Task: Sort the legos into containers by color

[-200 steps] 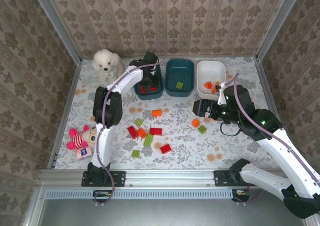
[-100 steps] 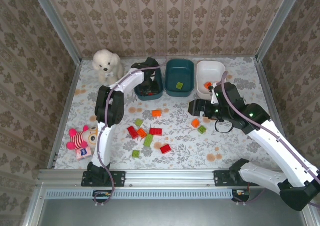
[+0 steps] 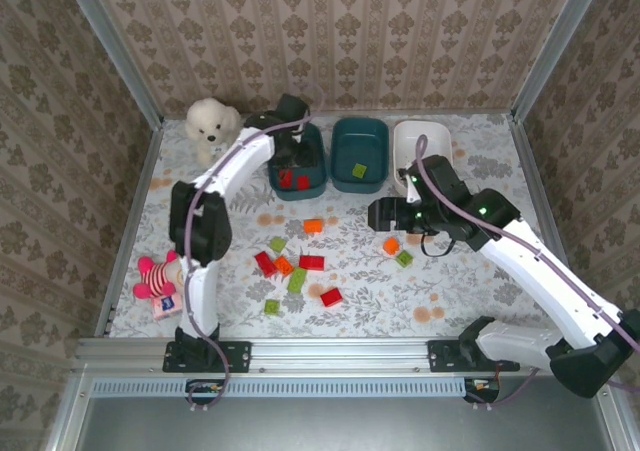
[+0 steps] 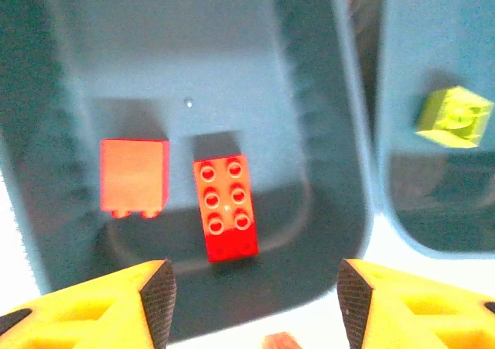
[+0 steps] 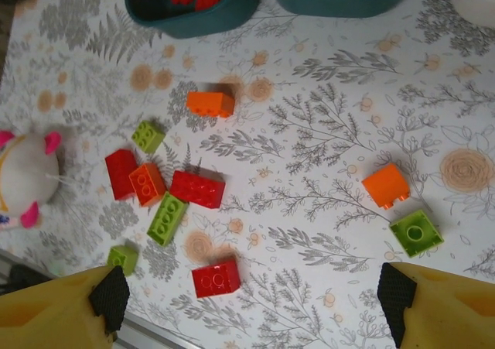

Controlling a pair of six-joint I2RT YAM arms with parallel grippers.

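Now the left gripper (image 4: 257,299) hangs open and empty above the dark teal plastic tub (image 4: 224,70) with small red plastic bricks (image 4: 226,206). The right gripper (image 5: 254,293), open and empty too, should grab the small orange plastic brick (image 5: 385,185) right of that tub.

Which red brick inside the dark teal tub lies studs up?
The six-stud red plastic brick on the right in the left wrist view; its red neighbour lies on its side.

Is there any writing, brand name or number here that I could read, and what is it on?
No text can be read here.
Red brick in the left teal tub: studs too blurred for any lettering.
Doll toy: a small dark patch on it, too small to tell if it is print.
Wallpaper and tablecloth: patterns, no words.
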